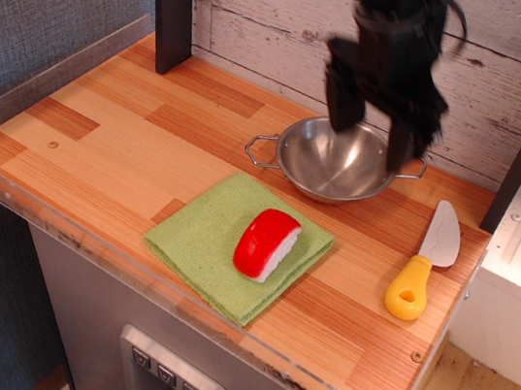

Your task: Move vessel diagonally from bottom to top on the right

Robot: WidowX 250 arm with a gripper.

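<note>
- The shiny round stainless-steel vessel (334,160) is sitting upright on the wooden counter (113,134), near the back wall.
- The black gripper (374,124) is hanging above the vessel, jaws spread open, holding nothing.
- A red-and-white toy sushi (267,244) is lying on a green cloth (200,240).

Arm is hanging down from the top edge, wrist pointing down. Gripper (373,133) is blurred, its two dark fingers (339,104) spread wide apart, gripping nothing, hovering above the table.
</note>
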